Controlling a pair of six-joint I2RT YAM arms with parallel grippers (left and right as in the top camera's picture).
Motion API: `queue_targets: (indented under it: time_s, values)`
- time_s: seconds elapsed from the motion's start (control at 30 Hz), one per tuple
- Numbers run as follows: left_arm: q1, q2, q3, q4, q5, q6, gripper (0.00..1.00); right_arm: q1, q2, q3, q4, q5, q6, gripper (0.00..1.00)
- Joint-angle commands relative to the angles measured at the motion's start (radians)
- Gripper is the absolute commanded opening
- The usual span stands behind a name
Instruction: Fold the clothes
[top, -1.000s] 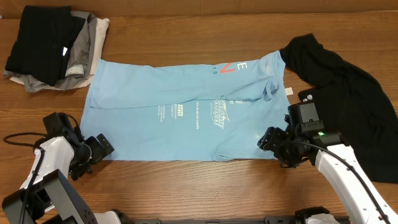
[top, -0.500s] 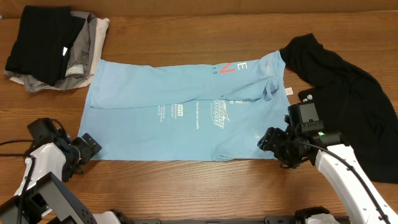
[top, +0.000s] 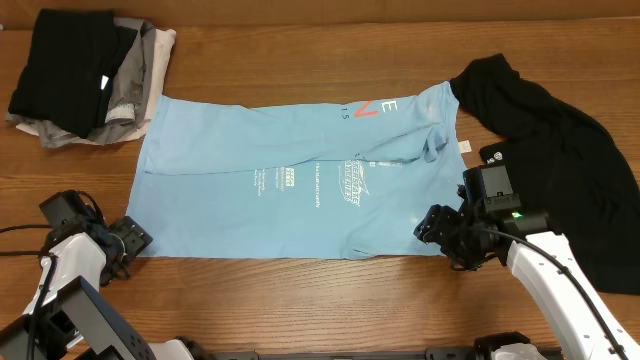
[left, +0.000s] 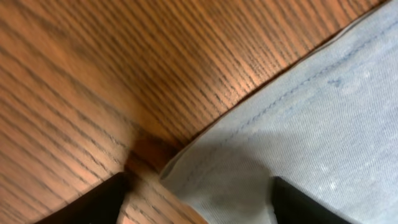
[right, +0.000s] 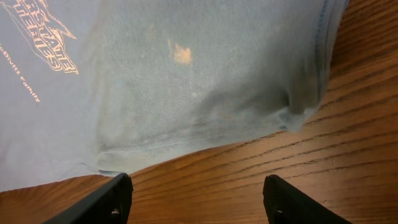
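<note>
The clothes here are a light blue T-shirt (top: 290, 180) with red and white print, spread flat mid-table, and a black garment (top: 560, 170) with a small white logo to its right. My left gripper (top: 133, 240) sits at the shirt's lower-left corner. In the left wrist view that hemmed corner (left: 249, 168) lies between the spread jaws of the left gripper (left: 199, 208), not pinched. My right gripper (top: 432, 228) rests at the shirt's lower-right corner. In the right wrist view the right gripper (right: 199, 205) is open over bare wood, with the shirt's edge (right: 205, 106) just ahead.
A pile of black and grey garments (top: 85, 80) lies at the back left. The black garment reaches the table's right edge under my right arm (top: 550, 270). Wooden tabletop (top: 300, 300) runs along the front.
My left gripper has slid left along the shirt's bottom edge to its lower-left corner. The right arm and both garments have not moved.
</note>
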Motion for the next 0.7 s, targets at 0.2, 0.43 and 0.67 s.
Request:
queue_targets:
  time_s: [0.2,0.43,0.67]
  values:
    - [-0.003,0.012,-0.019,0.021,0.080,0.002,0.25,0.005,0.001,-0.006,-0.007,0.002,-0.003,0.70]
    - [-0.003,0.012,-0.019,0.024,0.167,-0.007,0.04,0.005,0.001,-0.008,-0.086,-0.003,0.022,0.61]
    - [-0.003,0.012,-0.019,0.029,0.190,-0.009,0.04,0.039,0.002,-0.087,0.006,0.034,0.100,0.56]
